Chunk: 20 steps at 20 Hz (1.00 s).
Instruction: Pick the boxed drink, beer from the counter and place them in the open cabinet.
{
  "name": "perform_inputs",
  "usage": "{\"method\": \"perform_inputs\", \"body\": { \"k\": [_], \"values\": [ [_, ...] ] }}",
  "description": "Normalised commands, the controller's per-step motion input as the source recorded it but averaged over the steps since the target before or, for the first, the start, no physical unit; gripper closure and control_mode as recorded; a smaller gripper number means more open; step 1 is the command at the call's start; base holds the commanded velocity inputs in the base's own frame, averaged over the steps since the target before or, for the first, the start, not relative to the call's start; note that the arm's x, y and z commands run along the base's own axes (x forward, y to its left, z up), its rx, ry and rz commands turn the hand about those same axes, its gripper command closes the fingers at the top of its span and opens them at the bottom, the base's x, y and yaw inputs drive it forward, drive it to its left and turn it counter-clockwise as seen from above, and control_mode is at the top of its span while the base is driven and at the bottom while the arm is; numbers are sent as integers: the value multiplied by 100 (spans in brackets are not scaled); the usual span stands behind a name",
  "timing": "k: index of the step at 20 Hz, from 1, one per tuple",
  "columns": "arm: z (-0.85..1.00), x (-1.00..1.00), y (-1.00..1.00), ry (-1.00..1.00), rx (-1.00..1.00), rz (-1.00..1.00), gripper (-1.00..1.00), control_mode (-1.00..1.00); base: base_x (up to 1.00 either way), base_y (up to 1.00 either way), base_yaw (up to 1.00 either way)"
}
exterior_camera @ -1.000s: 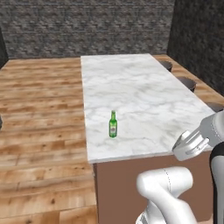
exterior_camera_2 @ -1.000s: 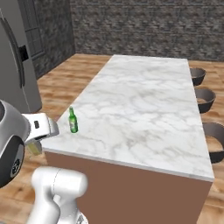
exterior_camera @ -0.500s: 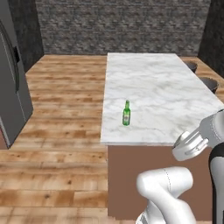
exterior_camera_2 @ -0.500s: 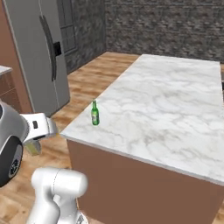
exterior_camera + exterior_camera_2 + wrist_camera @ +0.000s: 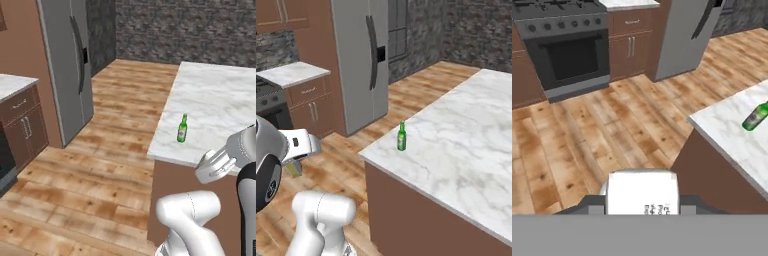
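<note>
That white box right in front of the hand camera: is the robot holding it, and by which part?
Yes. The small white rectangular carton with dark printing sits clamped between the fingers, gripped by its two opposite side faces near the bottom of the hand view.

fridge: grey, tall, doors shut | stove: dark oven door, beside brown drawers | floor: wood planks | back wall: dark stone

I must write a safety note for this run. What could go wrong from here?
1. The carton sits between the fingers while the base drives past the counter; a bump on its corner could knock it loose.
2. The beer stands upright close to the counter's edge, so a brushing arm might tip it onto the floor.
</note>
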Motion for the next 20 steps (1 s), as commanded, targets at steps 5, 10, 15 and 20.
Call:
{"method": "perform_inputs", "body": {
  "k": [5,10,15,20],
  "values": [
    [0,0,0,0,0,0,100,100,0,0,53],
    [0,0,0,0,0,0,100,100,0,0,54],
    [0,0,0,0,0,0,100,100,0,0,57],
    [0,0,0,0,0,0,100,100,0,0,59]
  ]
}}
